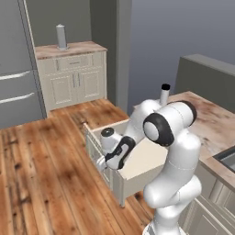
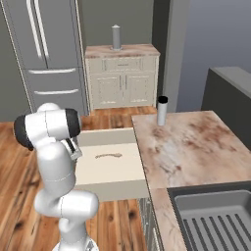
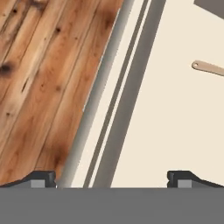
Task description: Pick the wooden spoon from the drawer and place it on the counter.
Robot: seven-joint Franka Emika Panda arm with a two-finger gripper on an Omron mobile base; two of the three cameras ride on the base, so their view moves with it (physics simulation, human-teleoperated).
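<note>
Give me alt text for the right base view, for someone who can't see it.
An open drawer with a pale inside holds a small wooden spoon, which lies flat near the middle of its floor. The white robot arm stands at the drawer's left; to its right a mottled stone counter carries a grey cylinder with a black cap and ends in a sink.

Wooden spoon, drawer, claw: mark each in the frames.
wooden spoon [image 2: 108, 156]: right base view, middle of its handle, lying on the drawer floor.
drawer [image 2: 113, 190]: right base view, its near wall.
claw [image 3: 112, 177]: hand view, midway between its open tips, above the drawer's edge.
</note>
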